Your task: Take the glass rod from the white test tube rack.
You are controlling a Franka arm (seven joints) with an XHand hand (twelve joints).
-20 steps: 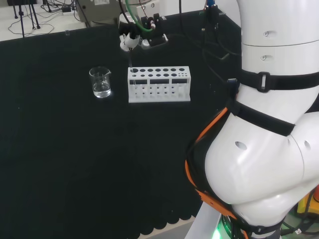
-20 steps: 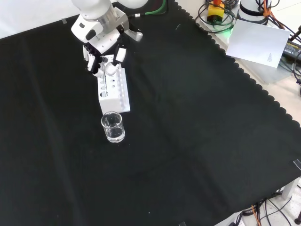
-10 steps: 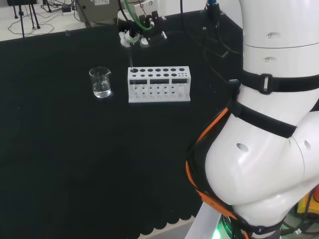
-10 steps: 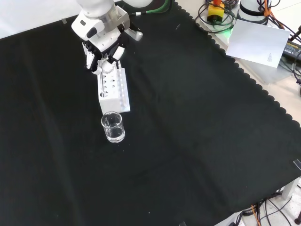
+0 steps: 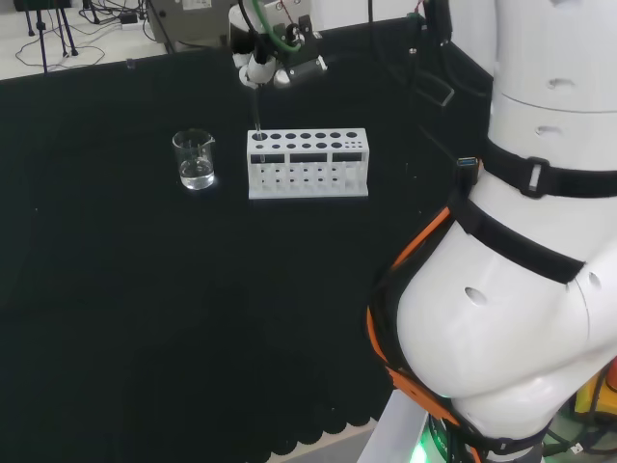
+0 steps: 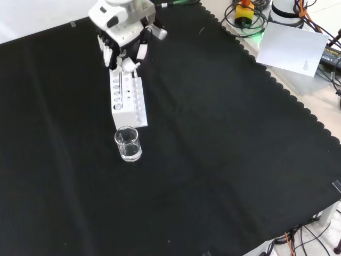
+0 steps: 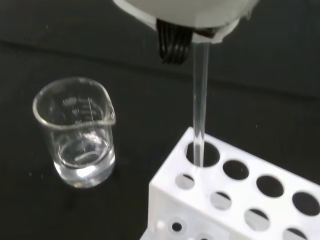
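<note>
Above the rack's end hole, I see the hand (image 6: 123, 45) holding the glass rod (image 7: 199, 100), fingers pinched on its top end. From the wrist camera the rod hangs upright from under the palm, and its lower end is still inside the corner hole in the white test tube rack (image 7: 235, 200), the tip hidden below the rim.

From the head camera the hand (image 5: 258, 66) sits above the rack's left end, beyond it, with the rod (image 5: 255, 111) as a thin line running down to the leftmost hole of the rack (image 5: 308, 163). From the front camera the rack (image 6: 128, 101) lies lengthwise away from me, the hand over its far end, and the rod (image 6: 123, 80) shows only as a faint streak between the fingers and the rack top.

Other holes I can see in the rack look empty.

A small glass beaker (image 5: 195, 159) stands on the black counter (image 5: 116, 289), near the rack's left end in the head camera and apart from it. In the front camera the beaker (image 6: 128, 143) is just this side of the rack's near end. The wrist camera shows a shallow layer of clear liquid in the beaker (image 7: 77, 132), spout and printed scale visible.
</note>
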